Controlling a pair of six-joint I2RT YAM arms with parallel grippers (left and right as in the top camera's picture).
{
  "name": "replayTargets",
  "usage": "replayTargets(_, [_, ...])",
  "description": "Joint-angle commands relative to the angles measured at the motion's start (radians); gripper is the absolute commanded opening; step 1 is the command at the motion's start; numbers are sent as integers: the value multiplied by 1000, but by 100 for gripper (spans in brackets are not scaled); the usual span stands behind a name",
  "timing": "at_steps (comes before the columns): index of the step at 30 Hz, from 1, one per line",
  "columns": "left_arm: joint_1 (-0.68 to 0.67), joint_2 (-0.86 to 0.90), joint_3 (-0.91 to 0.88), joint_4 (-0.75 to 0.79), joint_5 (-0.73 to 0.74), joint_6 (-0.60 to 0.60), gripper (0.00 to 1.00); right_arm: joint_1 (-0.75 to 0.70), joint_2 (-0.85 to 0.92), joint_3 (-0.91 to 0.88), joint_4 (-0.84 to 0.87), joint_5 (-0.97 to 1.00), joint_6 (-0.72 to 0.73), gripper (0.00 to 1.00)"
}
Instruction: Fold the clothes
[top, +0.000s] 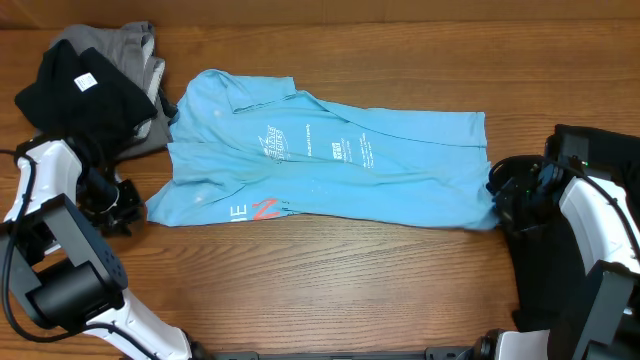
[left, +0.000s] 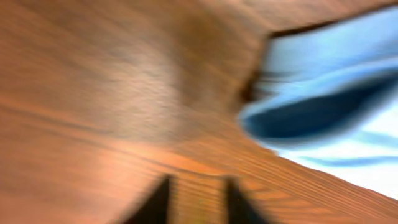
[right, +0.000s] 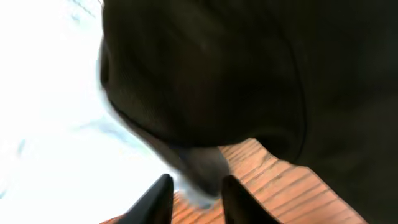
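Observation:
The light blue T-shirt (top: 330, 150) with white and pink-red lettering lies spread across the middle of the table, its edges partly turned in. My left gripper (top: 128, 205) sits on the wood just left of the shirt's lower left corner. In the blurred left wrist view the gripper (left: 198, 183) is open over bare wood, with the shirt's edge (left: 323, 112) ahead to the right. My right gripper (top: 497, 195) is at the shirt's right edge. In the right wrist view it (right: 196, 180) stands open, and a dark shadowed fold of the shirt (right: 205, 168) reaches down between its fingers.
A black T-shirt (top: 80, 85) with a white label lies bunched on a grey one (top: 125, 45) at the back left corner, close to my left arm. Bare wooden tabletop (top: 330, 280) runs along the front.

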Motion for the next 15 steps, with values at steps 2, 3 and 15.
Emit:
replayTargets(2, [-33, -19, -5, 38, 105, 50, 66, -3, -8, 21, 12, 23, -4, 32])
replayTargets(3, [-35, -19, -18, 62, 105, 49, 67, -3, -8, 21, 13, 19, -4, 33])
replayTargets(15, [-29, -21, -159, 264, 97, 30, 4, -3, -8, 13, -1, -45, -5, 38])
